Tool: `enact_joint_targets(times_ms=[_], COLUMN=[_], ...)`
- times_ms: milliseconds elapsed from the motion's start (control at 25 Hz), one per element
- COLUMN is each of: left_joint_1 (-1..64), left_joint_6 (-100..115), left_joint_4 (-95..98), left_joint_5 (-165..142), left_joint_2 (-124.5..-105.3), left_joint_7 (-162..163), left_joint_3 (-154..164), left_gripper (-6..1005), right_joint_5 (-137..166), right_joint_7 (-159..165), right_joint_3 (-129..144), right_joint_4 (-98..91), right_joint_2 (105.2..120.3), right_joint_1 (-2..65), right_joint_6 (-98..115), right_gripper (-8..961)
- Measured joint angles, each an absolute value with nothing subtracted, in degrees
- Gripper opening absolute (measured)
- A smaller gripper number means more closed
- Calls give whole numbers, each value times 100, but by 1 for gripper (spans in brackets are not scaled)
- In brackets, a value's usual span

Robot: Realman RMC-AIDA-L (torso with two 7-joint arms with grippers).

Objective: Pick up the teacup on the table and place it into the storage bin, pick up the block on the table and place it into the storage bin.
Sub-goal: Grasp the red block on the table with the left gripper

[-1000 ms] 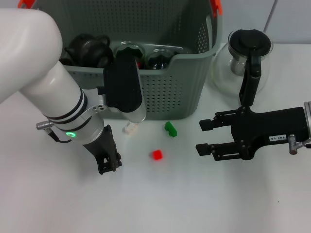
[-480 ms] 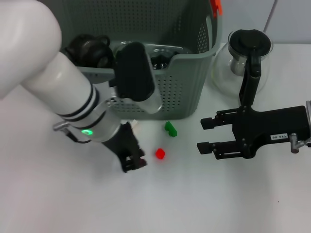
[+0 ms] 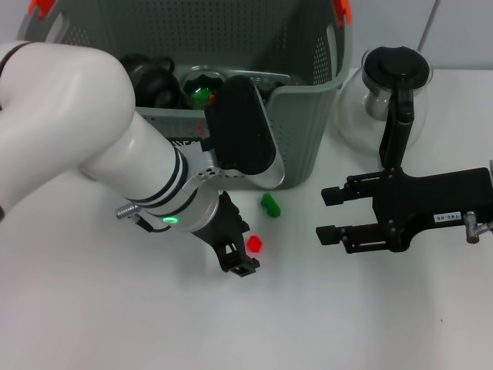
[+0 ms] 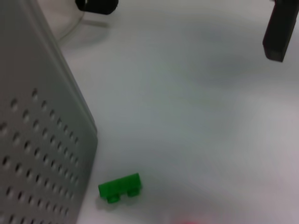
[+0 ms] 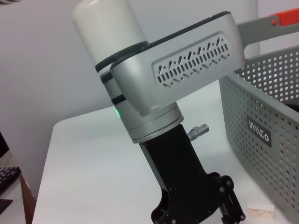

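Note:
A red block (image 3: 255,244) lies on the white table in front of the storage bin (image 3: 304,131), and a green block (image 3: 269,205) (image 4: 119,187) lies closer to the bin's wall (image 4: 42,140). My left gripper (image 3: 240,264) is low over the table, just left of the red block and touching or almost touching it. A small white block (image 5: 259,211) lies by the bin; in the head view the left arm hides it. My right gripper (image 3: 321,215) hovers open and empty to the right of the blocks. The teacup is out of view on the table.
A glass pot (image 3: 389,92) with a black lid and handle stands right of the bin, behind the right arm. Inside the bin lie a dark teapot (image 3: 142,77) and glassware (image 3: 202,86). The bulky left forearm (image 3: 239,135) overhangs the bin's front wall.
My left arm has swept right along the table in front of the bin, from well left of the red block to right beside it, covering the white block. The right gripper has barely moved.

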State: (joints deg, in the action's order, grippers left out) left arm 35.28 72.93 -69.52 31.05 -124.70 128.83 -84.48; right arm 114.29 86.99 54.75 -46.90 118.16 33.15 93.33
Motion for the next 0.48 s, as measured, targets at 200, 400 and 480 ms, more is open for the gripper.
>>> enact_joint_targets(times_ms=[200, 400, 480], left_joint_1=[3560, 3654, 3678], left_joint_6=[7105, 6954, 6931], left_joint_4=[-6860, -6675, -6631], left_joint_5=[3123, 3132, 3133], left_joint_2=[-12472, -12472, -12472], left_joint_7=[12891, 12951, 12978], left_joint_3=[-8382, -8285, -8273], left_gripper=[551, 580, 580], right_joint_5=[11426, 11425, 11425], right_joint_7=[8688, 8694, 8695], right_joint_3=[5475, 5475, 5475], right_joint_4=[-4683, -4683, -4678], right_joint_2=[11811, 11812, 11813], right_joint_1=[3320, 3315, 3314], right_joint_6=[9335, 9336, 9336], right_gripper=[676, 676, 676])
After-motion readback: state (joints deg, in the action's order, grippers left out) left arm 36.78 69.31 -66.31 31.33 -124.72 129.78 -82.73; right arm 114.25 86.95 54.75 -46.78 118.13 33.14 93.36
